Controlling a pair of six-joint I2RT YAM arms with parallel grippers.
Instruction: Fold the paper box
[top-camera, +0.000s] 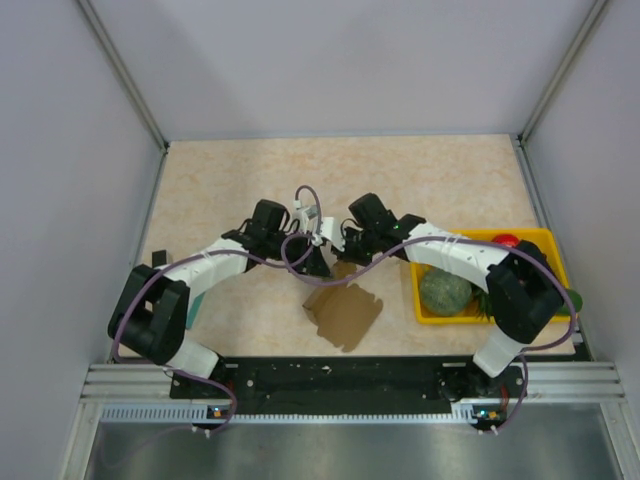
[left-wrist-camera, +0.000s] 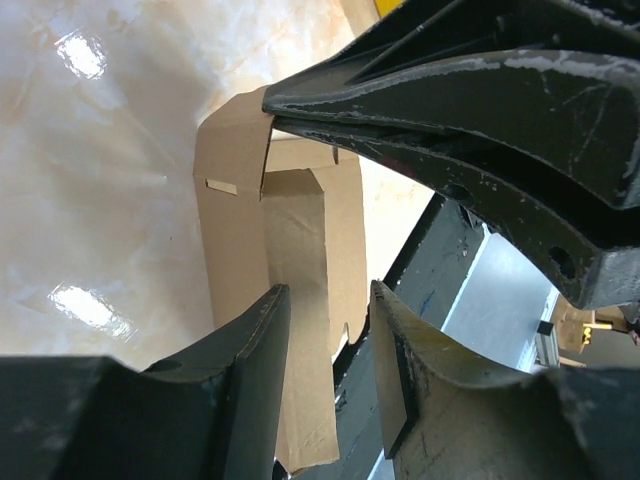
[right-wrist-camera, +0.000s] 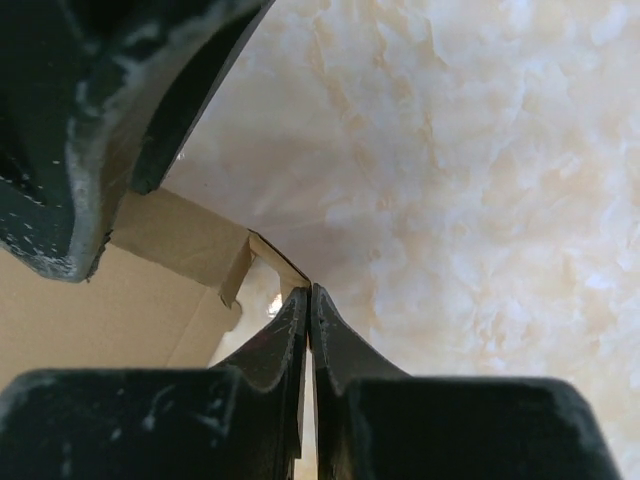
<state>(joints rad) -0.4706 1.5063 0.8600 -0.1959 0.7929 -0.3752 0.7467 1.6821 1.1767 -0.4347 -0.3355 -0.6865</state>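
Observation:
The paper box (top-camera: 345, 315) is a brown cardboard sheet, partly raised, at the table's near middle between the two arms. My right gripper (right-wrist-camera: 309, 288) is shut on the thin top edge of one flap; in the left wrist view its dark fingers (left-wrist-camera: 420, 120) pinch the box's (left-wrist-camera: 235, 200) upper corner. My left gripper (left-wrist-camera: 328, 290) is open, with a hanging flap between its fingers, close to the left one and apart from the right one. In the top view the left gripper (top-camera: 318, 265) and right gripper (top-camera: 338, 248) meet just above the box's far edge. The box's inner face (right-wrist-camera: 80, 310) fills the right wrist view's lower left.
A yellow tray (top-camera: 545, 238) stands at the right under the right arm, holding a round green fruit (top-camera: 445, 291) and a red item (top-camera: 507, 240). A teal-and-white packet (top-camera: 197, 300) lies under the left arm. A metal rail (top-camera: 350, 380) runs along the near edge.

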